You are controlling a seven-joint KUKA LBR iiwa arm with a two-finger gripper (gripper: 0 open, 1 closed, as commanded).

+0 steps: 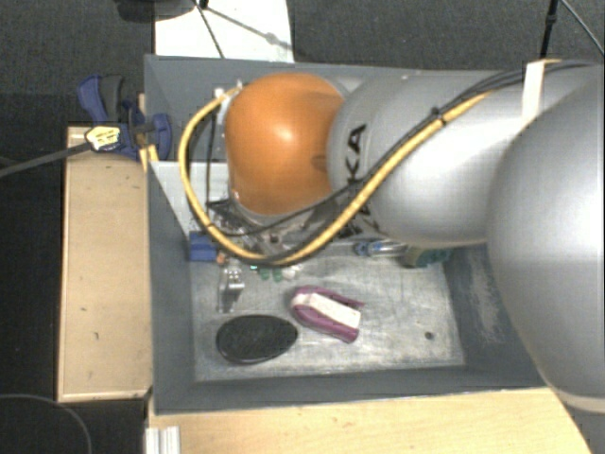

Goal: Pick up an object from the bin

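Biggest thing out there is the silver arm. It sweeps in from the right and covers most of the far half of the grey bin. At its end sits the round orange cover, with a yellow cable looping round its left side and back along the arm.

Under that cover is the gripper, low over the far-left part of the bin floor. The cover hides its working end, so I cannot tell whether the pincer is spread or closed, or whether anything is in it.

On to the loose things. A black oval pad lies flat near the front wall, left of centre. Just to its right, close but apart, is a purple-and-white block, angled across the floor. Both are on the near side of the gripper.

A blue piece sits just left of the gripper by the left wall. A small grey metal piece stands just below it, and I cannot tell whether it is loose or part of the tool. Tiny green bits show beside it.
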